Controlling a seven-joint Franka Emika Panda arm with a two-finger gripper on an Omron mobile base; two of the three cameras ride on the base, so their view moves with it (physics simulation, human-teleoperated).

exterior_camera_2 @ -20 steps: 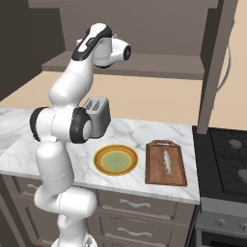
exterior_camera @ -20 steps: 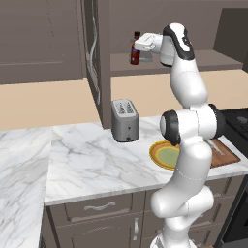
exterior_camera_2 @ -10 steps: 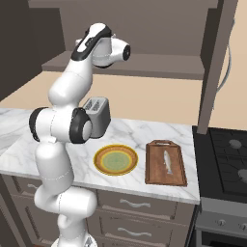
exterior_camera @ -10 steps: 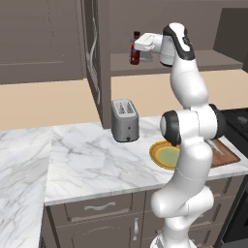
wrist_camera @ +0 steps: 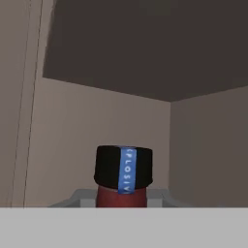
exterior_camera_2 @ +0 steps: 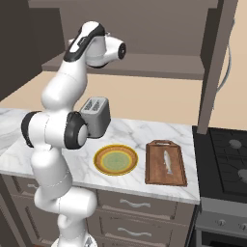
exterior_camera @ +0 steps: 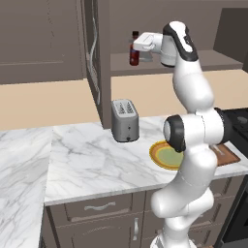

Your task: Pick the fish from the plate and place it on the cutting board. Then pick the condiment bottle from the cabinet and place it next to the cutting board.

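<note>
The condiment bottle stands upright on the cabinet shelf, and my jaws are closed around it, at about the height of its upper body. From the left base view the white block of my hand covers part of the bottle's right side, with the dark cap and the red-brown lower body showing past it. Looking along my hand, the bottle sits dead centre and very close: a dark cap with a blue strip of lettering down its front, a red body just below it. I cannot make out my finger pads against it there. Behind it is the pale back wall of the cabinet and the dark underside above.

To the left of the bottle the cabinet's tall door stands open, edge toward the camera.

Down on the marble worktop the fish lies lengthwise on the cutting board, roughly in the middle of it. The plate sits just beside the board on its left, apart from it. A toaster stands behind the plate, near the wall. A stove adjoins the worktop on the board's far side.
</note>
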